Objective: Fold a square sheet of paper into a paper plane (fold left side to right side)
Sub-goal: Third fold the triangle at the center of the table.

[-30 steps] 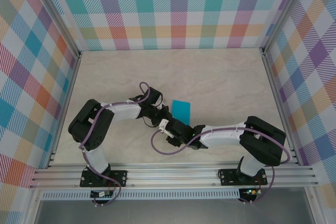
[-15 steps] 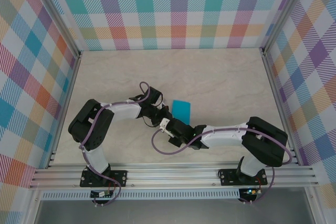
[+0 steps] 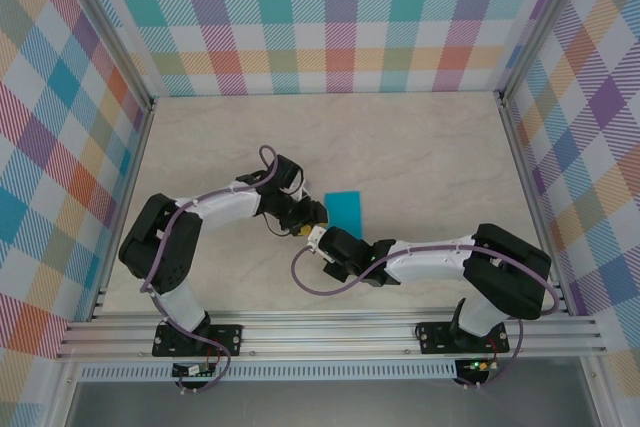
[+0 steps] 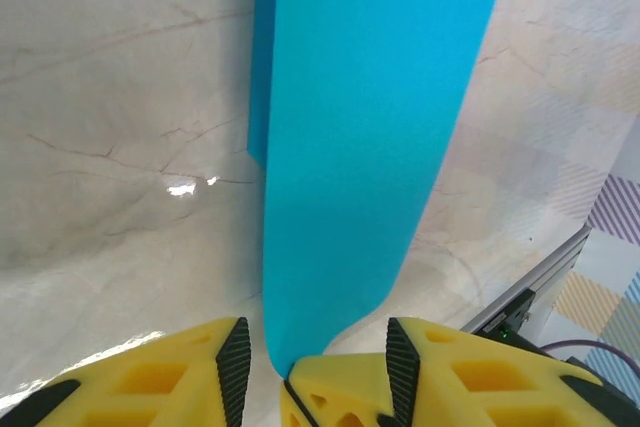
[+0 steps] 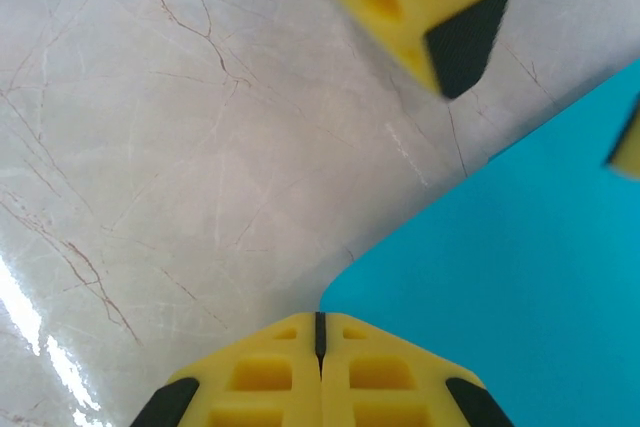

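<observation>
1. The sheet of paper (image 4: 370,127) lies on the table (image 4: 120,147) as a narrow doubled strip. A lower layer peeks out along its left edge, so the left-to-right fold seems to be laid down already.
2. The left gripper (image 4: 317,339) has its fingers (image 4: 232,372) spread apart and grasps nothing. The near end of the strip dips into the gap between them, and the rest runs straight ahead, away from the tips.
3. The right gripper (image 5: 320,325) has its fingers (image 5: 265,377) clenched tight together. A rounded corner of the sheet (image 5: 500,277) lies just beyond the tips and spreads ahead and to their right. It cannot be told whether the corner is pinched or only touched.
4. From above, the two grippers (image 3: 305,217) (image 3: 316,238) stand close together at the near left corner of the sheet (image 3: 346,209).
5. Step in hand (a judgement): the half fold is being settled, with the crease probably not yet pressed flat.
6. The next move calls for holding the strip down at this corner while closed tips run along the folded edge. The thin paper may slide or spring open if it is freed too soon.
</observation>
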Robot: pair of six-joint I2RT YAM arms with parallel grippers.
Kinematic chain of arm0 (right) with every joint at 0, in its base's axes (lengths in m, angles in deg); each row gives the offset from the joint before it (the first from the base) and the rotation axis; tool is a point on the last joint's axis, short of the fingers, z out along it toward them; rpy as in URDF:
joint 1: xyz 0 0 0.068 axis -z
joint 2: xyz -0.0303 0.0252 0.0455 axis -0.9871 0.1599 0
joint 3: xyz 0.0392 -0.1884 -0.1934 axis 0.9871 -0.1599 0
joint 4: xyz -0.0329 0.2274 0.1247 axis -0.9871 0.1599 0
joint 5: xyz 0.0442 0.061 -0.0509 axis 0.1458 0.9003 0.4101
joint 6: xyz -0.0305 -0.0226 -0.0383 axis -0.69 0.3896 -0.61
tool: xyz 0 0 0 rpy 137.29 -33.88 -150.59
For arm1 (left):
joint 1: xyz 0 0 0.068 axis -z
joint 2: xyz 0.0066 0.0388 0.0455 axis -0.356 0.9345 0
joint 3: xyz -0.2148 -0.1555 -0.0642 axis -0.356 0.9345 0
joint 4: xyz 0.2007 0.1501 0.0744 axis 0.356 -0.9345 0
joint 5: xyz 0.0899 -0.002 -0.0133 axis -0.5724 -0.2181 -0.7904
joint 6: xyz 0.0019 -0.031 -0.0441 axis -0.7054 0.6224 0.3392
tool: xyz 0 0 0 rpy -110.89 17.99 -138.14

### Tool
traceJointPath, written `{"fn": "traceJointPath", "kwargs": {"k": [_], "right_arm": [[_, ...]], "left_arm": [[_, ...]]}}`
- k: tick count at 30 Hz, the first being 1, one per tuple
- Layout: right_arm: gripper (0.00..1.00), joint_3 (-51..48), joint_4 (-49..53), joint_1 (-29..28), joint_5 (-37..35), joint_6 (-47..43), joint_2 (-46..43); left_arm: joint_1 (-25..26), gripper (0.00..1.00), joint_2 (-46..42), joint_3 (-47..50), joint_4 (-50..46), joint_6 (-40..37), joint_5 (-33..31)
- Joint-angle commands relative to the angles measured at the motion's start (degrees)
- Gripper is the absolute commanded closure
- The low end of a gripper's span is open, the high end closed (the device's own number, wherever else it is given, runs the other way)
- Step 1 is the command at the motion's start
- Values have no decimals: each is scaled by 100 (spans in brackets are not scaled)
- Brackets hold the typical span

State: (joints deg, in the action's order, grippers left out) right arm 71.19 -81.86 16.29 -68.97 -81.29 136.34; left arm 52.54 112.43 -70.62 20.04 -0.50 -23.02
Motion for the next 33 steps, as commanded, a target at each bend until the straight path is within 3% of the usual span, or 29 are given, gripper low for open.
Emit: {"fn": "traceJointPath", "kwargs": {"k": [1,10,17,33], "right_arm": [[100,-30,-17,-18,100,190,2],[100,-9,10,15,100,316,-2],[100,31,44,107,181,415,-26],[100,142,312,660,1370,755,-284]], "left_arm": [[-98,57,-43,-422,-586,-503,16],[32,66,1280,-1790,-516,-936,746],[196,68,2369,-2791,-839,-1157,882],[260,71,3204,-3318,-1365,-1528,604]]}}
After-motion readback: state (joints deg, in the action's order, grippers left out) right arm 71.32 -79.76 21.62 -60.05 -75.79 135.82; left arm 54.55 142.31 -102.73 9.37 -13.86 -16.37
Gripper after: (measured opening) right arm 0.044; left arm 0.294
